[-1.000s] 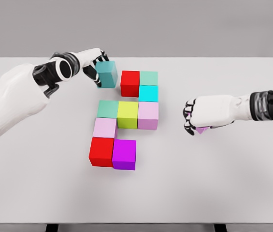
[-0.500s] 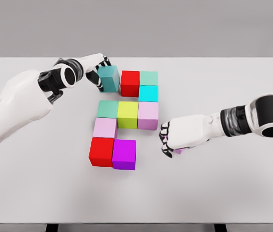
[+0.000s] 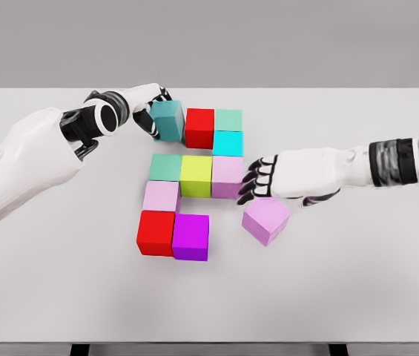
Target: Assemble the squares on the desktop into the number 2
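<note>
Left hand (image 3: 152,105) closed round teal cube (image 3: 168,120), pressed against red cube (image 3: 199,127) to extend the top row | right hand (image 3: 279,176) spread, apparently nothing gripped | lilac cube (image 3: 265,220) lies skewed below it, apart from magenta cube (image 3: 190,236), bottom row unfinished.

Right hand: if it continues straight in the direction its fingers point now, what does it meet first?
Probably the pale pink cube at the middle row's right end; the right hand has fingertips almost there, though depth is unclear.
</note>
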Controlling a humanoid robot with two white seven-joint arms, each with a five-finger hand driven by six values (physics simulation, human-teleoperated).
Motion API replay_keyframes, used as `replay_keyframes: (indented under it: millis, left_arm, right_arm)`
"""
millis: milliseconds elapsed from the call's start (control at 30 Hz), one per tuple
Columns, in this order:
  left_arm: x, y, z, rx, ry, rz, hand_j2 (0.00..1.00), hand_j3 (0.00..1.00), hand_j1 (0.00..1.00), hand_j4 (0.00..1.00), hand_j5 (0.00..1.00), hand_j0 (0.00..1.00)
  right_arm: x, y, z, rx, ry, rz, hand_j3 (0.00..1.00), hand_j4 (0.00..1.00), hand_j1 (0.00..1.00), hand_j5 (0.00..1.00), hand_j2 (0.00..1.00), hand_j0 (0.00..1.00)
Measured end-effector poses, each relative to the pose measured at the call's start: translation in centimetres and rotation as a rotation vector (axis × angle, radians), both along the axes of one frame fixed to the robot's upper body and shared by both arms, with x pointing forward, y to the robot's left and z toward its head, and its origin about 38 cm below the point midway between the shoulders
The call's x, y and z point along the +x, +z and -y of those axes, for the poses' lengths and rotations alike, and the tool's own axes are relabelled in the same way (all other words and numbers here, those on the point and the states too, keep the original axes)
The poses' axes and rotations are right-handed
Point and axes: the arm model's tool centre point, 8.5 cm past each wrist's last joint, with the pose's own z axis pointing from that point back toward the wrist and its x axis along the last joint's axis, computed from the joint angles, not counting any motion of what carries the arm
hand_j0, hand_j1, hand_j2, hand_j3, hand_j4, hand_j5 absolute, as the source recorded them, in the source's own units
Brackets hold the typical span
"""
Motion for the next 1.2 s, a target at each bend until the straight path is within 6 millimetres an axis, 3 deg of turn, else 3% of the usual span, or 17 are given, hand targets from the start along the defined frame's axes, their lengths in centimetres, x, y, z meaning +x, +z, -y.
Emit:
replay_keyframes:
  millis: [133,200,367,667,1200]
  left_arm:
    - [0.0,0.0,0.1,-0.001,-0.001,-0.001,0.88,0.88,0.88,0.88,0.88,0.88]
    - [0.0,0.0,0.1,-0.001,-0.001,-0.001,0.90,0.90,0.90,0.90,0.90,0.90]
    - [0.0,0.0,0.1,-0.001,-0.002,-0.001,0.91,0.91,0.91,0.91,0.91,0.91]
    - [0.1,-0.1,0.2,-0.002,0.001,-0.005,0.93,0.93,0.93,0.93,0.93,0.93]
    - [1.1,-1.1,0.4,0.000,0.049,-0.007,0.94,0.94,0.94,0.94,0.94,0.94]
  right_arm:
    - [3.5,1.2,5.3,0.020,-0.195,0.011,1.00,1.00,1.00,1.00,1.00,1.00]
    - [4.2,-0.3,7.5,0.016,-0.272,-0.026,1.00,1.00,1.00,1.00,1.00,1.00]
    - [4.7,-2.2,9.5,-0.007,-0.339,-0.069,1.00,1.00,1.00,1.00,1.00,1.00]
    - [2.9,-6.5,8.1,-0.068,-0.288,-0.155,1.00,1.00,1.00,1.00,1.00,1.00]
    - [-1.0,-5.7,0.6,-0.047,-0.029,-0.119,1.00,1.00,1.00,1.00,1.00,1.00]
